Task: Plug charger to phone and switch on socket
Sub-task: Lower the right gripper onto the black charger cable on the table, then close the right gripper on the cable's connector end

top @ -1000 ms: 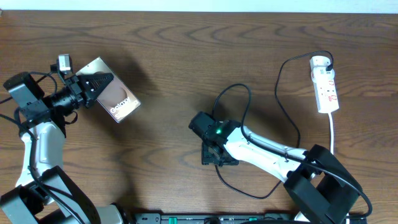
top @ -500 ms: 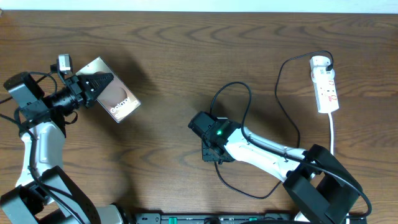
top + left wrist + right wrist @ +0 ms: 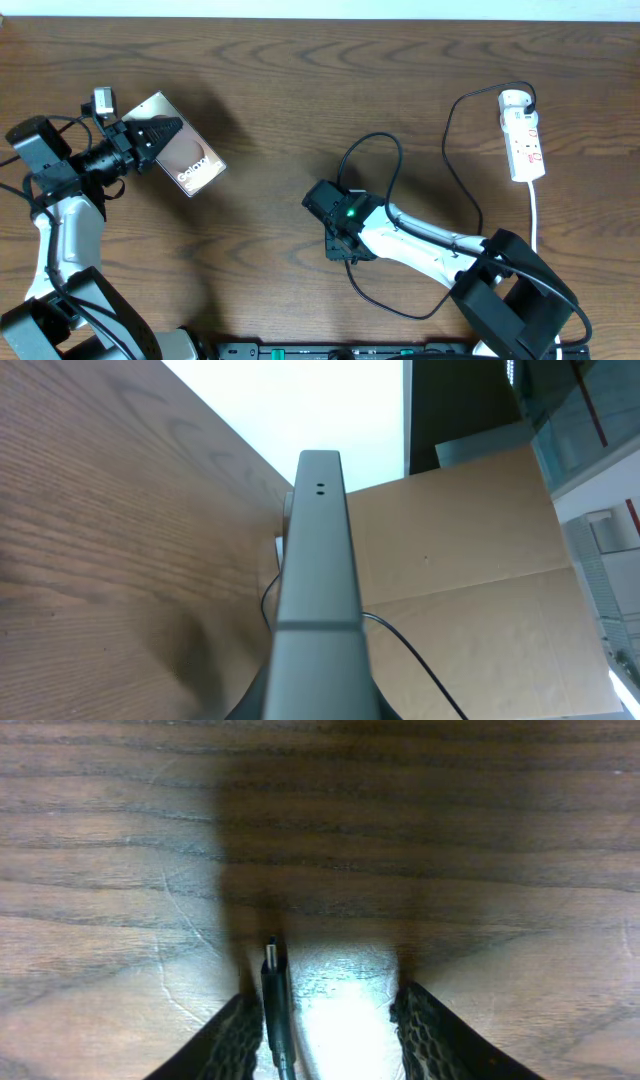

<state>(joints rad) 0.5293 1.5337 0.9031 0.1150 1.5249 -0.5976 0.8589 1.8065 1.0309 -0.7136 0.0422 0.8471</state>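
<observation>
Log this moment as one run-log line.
left tool: shut on phone | right tool: open astride charger tip on table | socket: no tool near

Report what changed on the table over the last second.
The right gripper shifted slightly forward, and the loop of the charger shifted with it. Its fingers straddle the connector tip, not clamped. The left gripper kept hold of the phone. The socket stayed put.

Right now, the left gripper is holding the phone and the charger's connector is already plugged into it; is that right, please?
Not quite. The left gripper does hold the phone, but the charger's connector is not plugged into it: the right wrist view shows it lying on the table between the right gripper's fingers.
</observation>
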